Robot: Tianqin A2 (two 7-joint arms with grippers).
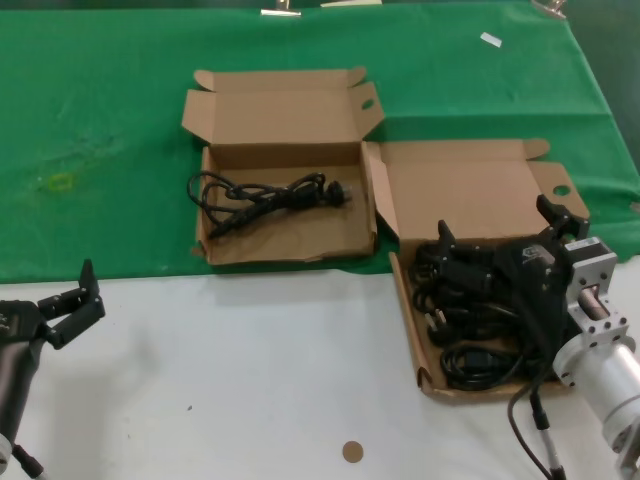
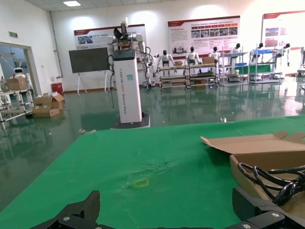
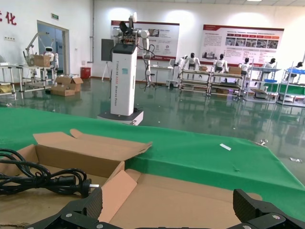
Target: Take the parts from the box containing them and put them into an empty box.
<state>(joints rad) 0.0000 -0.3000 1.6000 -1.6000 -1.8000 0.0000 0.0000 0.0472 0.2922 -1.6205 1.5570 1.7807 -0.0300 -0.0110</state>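
While the left gripper (image 1: 72, 300) idles at the table's near-left edge, fingers spread wide on nothing, the right gripper (image 1: 500, 235) hangs over the box containing them (image 1: 470, 190) near the right edge, wrist angled fwd & down, fingers apart over the tangled parts (image 1: 470, 320). One cord (image 1: 265, 195) lies in the other box (image 1: 285, 235), on green cloth (image 1: 100, 150) twd the far edge.

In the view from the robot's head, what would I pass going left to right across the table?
Left gripper, open → shallow brown cardboard box holding one black power cord → small round brown disc → second brown cardboard box full of cords → right gripper, open.
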